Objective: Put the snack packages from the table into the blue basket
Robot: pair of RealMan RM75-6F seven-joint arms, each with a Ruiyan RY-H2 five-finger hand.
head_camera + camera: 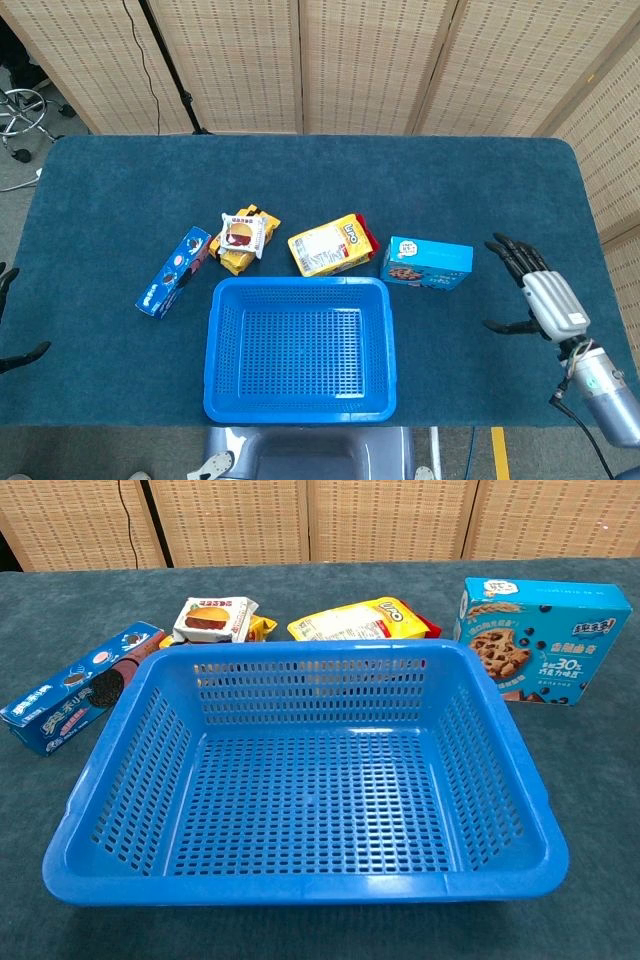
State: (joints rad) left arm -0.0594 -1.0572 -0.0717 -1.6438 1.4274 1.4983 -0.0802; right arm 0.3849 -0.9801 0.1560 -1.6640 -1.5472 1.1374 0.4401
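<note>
Right hand (538, 296) near the table's right edge, fingers spread, holding nothing; left hand (12, 345) barely in view at the left edge, state unclear. Teal cookie box (428, 262) just beside the blue basket's (300, 404) far right corner. Probably light and stiff; best grasped across its narrow sides.

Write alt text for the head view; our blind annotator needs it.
An empty blue plastic basket sits on a dark blue cloth table, with snack packages behind it: a long blue cookie box, a white pouch, a yellow bag, a teal box. The right hand, fingers spread, hovers right of the teal box.
</note>
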